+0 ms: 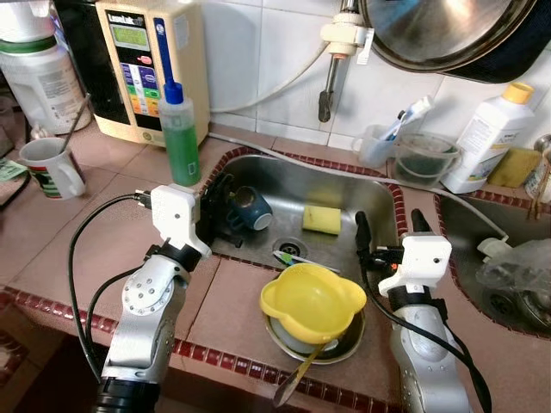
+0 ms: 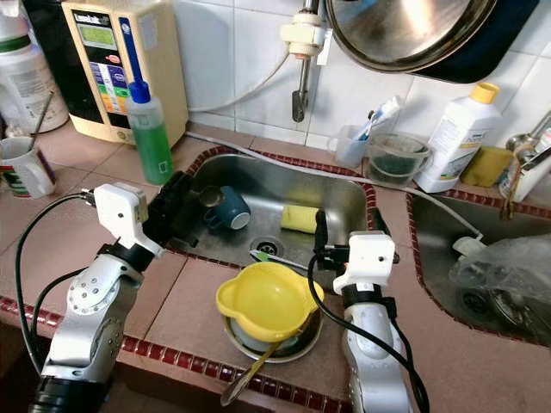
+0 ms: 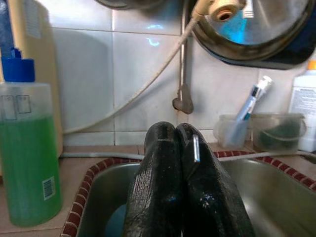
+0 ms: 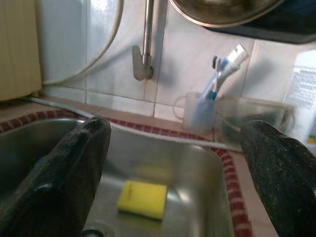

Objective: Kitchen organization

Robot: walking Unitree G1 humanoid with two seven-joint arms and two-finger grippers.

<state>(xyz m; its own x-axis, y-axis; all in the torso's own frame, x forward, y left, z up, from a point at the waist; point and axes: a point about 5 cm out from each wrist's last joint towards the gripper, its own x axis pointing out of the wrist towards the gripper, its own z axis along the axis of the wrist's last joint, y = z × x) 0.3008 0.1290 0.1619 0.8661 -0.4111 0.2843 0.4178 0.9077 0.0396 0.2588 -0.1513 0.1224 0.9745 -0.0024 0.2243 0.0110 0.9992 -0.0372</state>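
1. Nearest me, a long spoon (image 1: pixel 297 377) leans out from under the yellow bowl (image 1: pixel 310 301), which sits in a metal dish (image 1: pixel 344 344) on the tiled counter (image 1: pixel 95 232)
2. My left gripper (image 3: pixel 178 143) has its fingers pressed together, nothing between the tips; it hangs over the sink's (image 1: pixel 362 194) left edge, beside the blue cup (image 1: pixel 250 209)
3. My right gripper (image 1: pixel 392 228) is spread wide and empty, over the sink's right side
4. Within the basin lie the blue cup, a yellow sponge (image 4: pixel 143 198) and a toothbrush (image 1: pixel 288 257) near the drain
5. Green soap bottle (image 1: pixel 179 131) stands upright behind the sink's left corner
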